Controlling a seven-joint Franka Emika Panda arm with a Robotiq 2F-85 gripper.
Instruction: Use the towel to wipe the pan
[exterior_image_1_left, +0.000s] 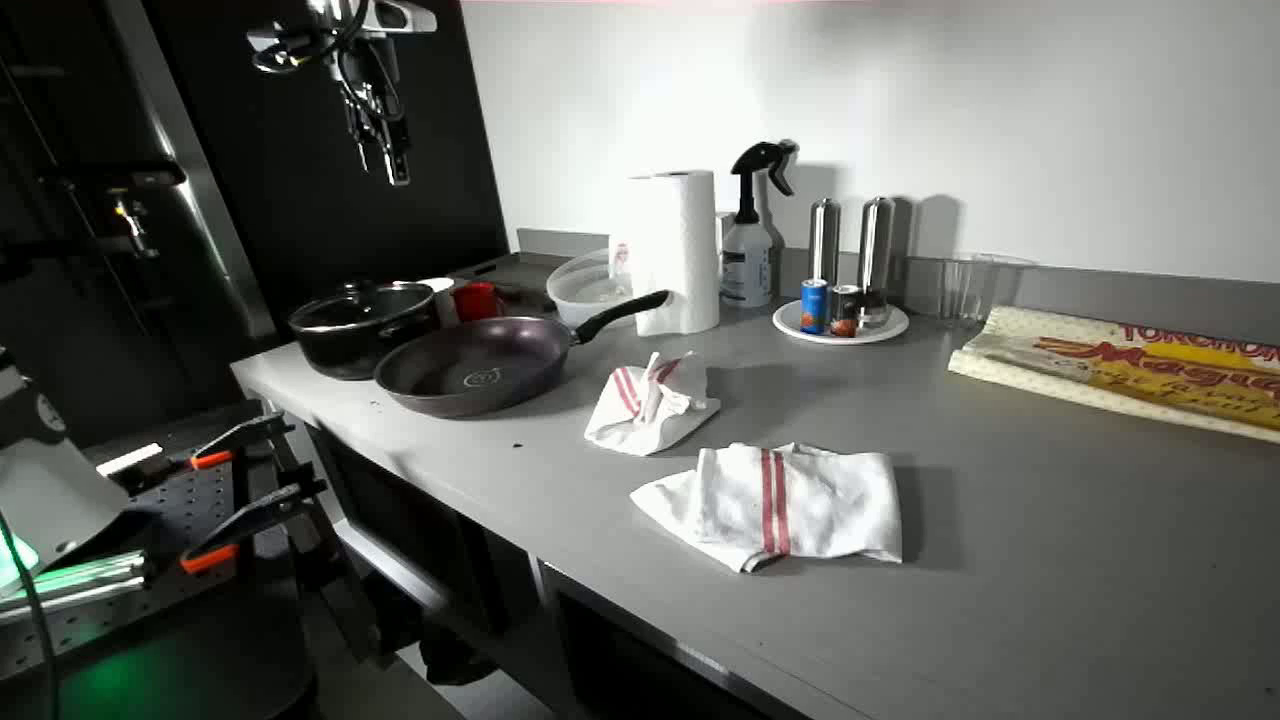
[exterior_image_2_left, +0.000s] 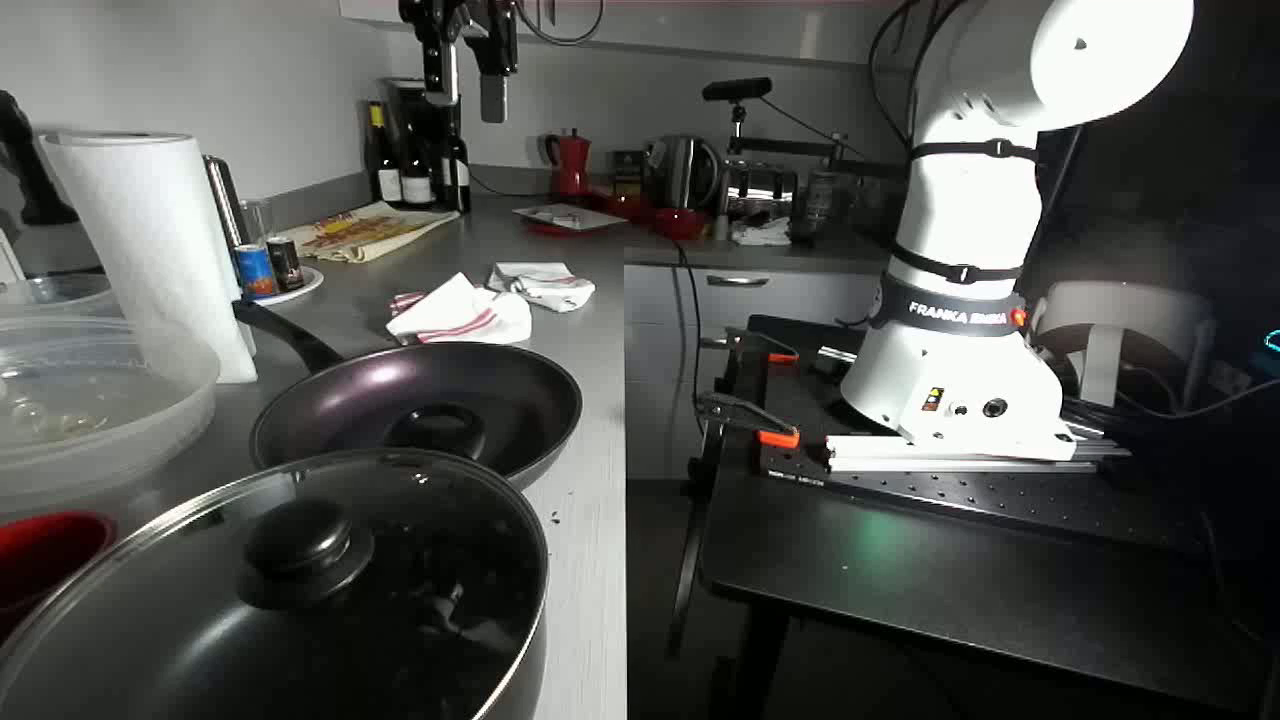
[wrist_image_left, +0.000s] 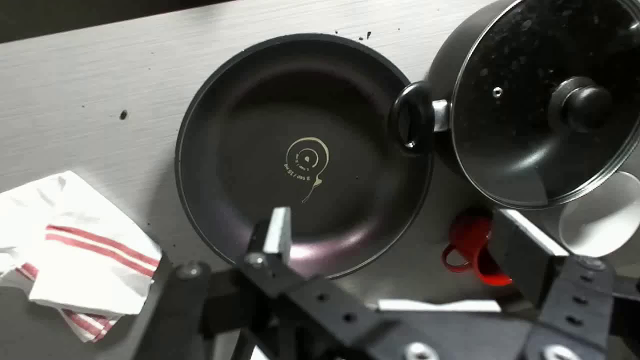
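A dark frying pan (exterior_image_1_left: 470, 365) sits on the grey counter, its handle toward the wall. It also shows in an exterior view (exterior_image_2_left: 370, 400) and the wrist view (wrist_image_left: 300, 120); its inside looks bare apart from a printed mark. A crumpled white towel with red stripes (exterior_image_1_left: 640, 410) lies beside the pan, apart from it. It also shows in the wrist view (wrist_image_left: 95, 255). A second similar towel (exterior_image_1_left: 830, 500) lies farther along the counter. My gripper (exterior_image_1_left: 383, 172) is open and empty, high above the counter; in the wrist view its fingers (wrist_image_left: 404, 235) are spread wide.
A lidded black pot (wrist_image_left: 540, 110) stands against the pan, its handle over the pan's rim. A red mug (wrist_image_left: 470, 240), a clear plastic bowl (exterior_image_1_left: 580, 290), a paper towel roll (exterior_image_1_left: 680, 250), a spray bottle (exterior_image_1_left: 747, 265) and a plate with cans (exterior_image_1_left: 790, 325) stand nearby.
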